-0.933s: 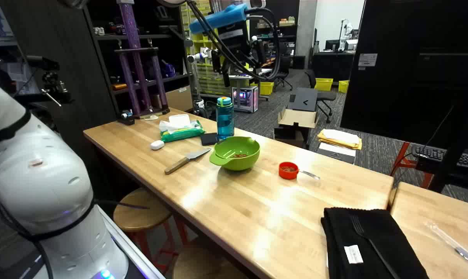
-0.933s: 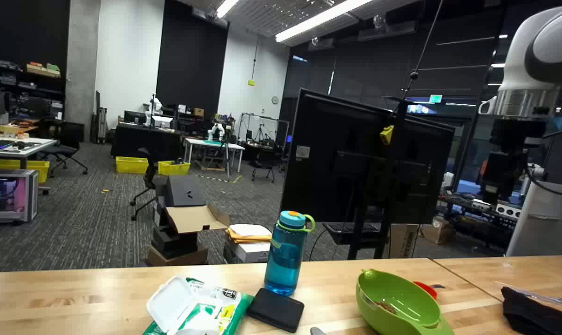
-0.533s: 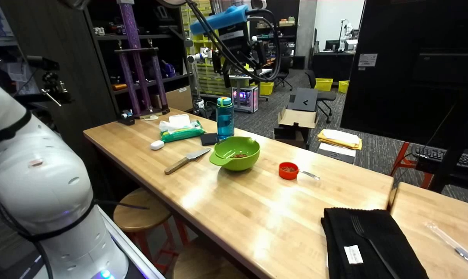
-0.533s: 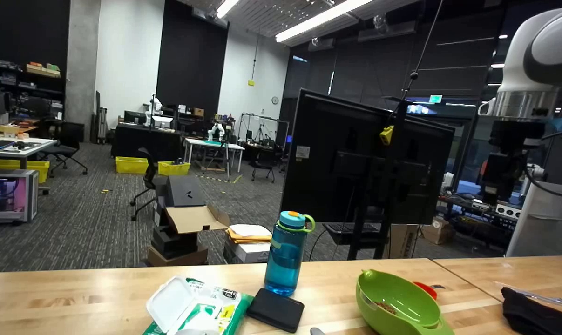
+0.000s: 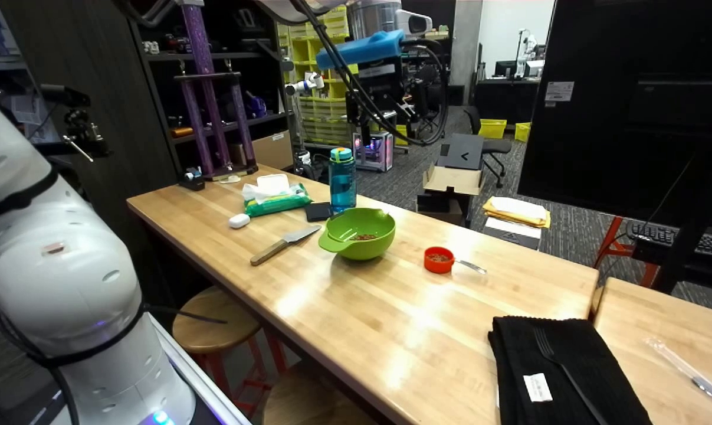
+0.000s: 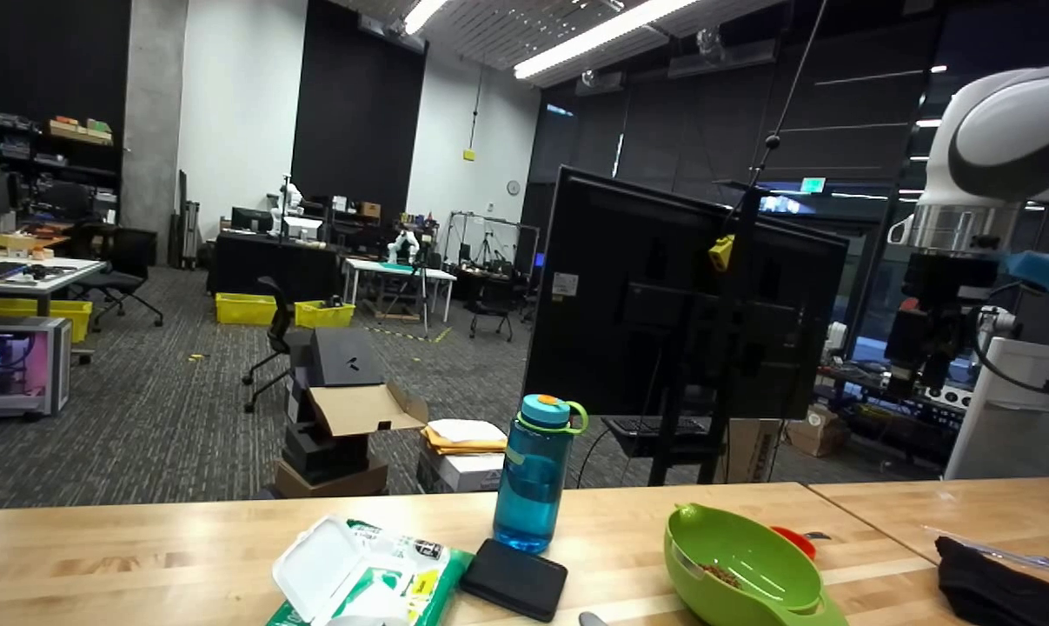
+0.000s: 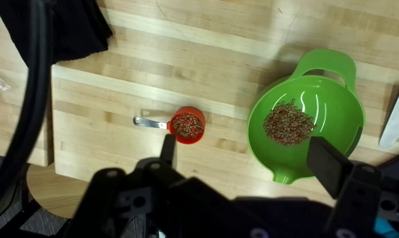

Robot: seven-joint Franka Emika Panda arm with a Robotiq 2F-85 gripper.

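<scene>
Bowl (image 7: 341,112), upright on the bench (image 7: 219,66) with a heap of pellets (image 7: 288,124) at its bottom, sits between the cup (image 7: 190,110) and the knife (image 5: 286,241). The cup stands upright too and also carries pellets, its metal handle pointing away from the bowl. My end effector (image 7: 243,153) hangs well above the bench in both exterior views, its jaws spread wide; on my wrist feed I see bare wood and part of the bowl through the gap. From that angle one jaw overlaps the bowl's edge, and the other shows just below the cup. In an exterior view I have the bottle (image 6: 533,474) standing just beside the black case (image 6: 515,581), with the wipes (image 6: 402,565) along the case's other side and their lid flipped up. The fork (image 5: 581,394) lies on the folded black cloth (image 5: 603,366), well apart from the bowl.
</scene>
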